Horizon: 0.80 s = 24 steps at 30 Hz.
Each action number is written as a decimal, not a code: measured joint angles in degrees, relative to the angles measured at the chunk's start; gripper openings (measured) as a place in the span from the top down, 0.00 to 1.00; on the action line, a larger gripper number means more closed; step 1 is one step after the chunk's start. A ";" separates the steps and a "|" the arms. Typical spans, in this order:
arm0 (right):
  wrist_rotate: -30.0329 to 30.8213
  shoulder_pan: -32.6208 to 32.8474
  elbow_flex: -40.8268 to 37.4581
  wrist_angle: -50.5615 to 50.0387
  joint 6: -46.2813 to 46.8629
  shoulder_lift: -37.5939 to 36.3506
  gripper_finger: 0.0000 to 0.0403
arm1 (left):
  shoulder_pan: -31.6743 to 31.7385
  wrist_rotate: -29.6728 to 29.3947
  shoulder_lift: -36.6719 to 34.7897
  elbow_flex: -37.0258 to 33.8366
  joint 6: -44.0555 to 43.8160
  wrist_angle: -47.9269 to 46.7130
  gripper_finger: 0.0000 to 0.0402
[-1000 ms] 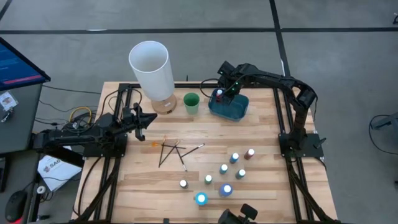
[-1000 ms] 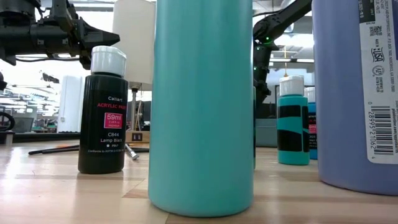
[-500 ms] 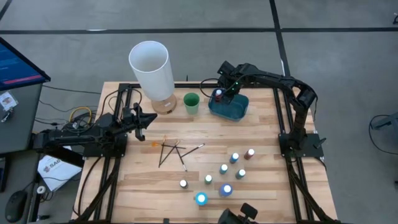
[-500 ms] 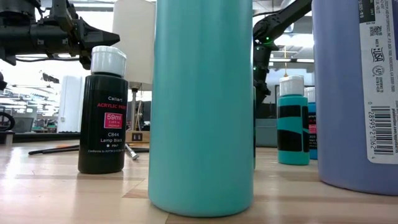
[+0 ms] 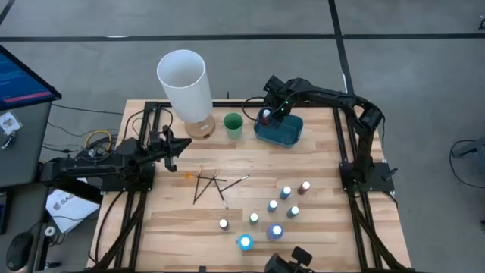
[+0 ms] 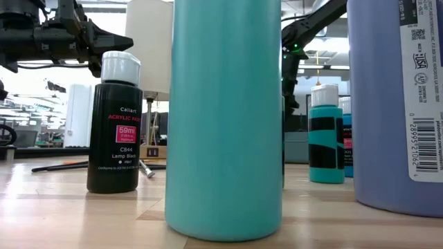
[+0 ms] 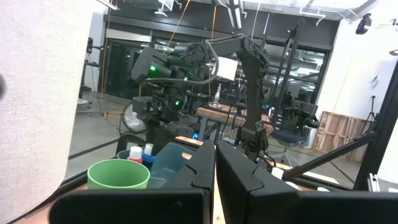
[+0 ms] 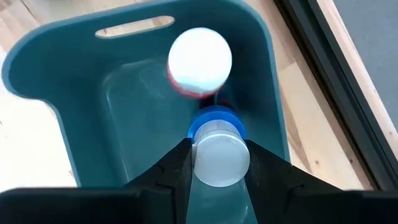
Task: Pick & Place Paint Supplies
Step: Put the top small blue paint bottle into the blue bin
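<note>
Right wrist view shows our right pincer (image 8: 217, 163) clamped on a blue bottle (image 8: 216, 149), held low inside the blue tray (image 8: 37, 56) beside a red bottle (image 8: 198, 61), we judge for release there. Our left pincer (image 5: 171, 145), fingers together, waits at the bench's left edge; other bottles (image 5: 273, 205) and brushes (image 5: 206, 184) lie mid-bench.

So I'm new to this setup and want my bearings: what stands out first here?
The right gripper hangs over the blue tray at the table's far edge, its fingers clamped on a blue bottle beside a red bottle already inside. A tall white cylinder towers near the green cup.
</note>
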 joint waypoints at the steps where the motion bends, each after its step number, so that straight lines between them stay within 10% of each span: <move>1: -0.14 -0.06 0.16 -0.31 0.03 0.01 0.70 | 0.00 0.00 0.00 0.00 0.01 0.01 0.99; 24: -0.16 -0.33 0.51 -0.55 0.37 0.21 0.63 | 0.00 -0.02 0.02 0.00 0.01 0.00 0.99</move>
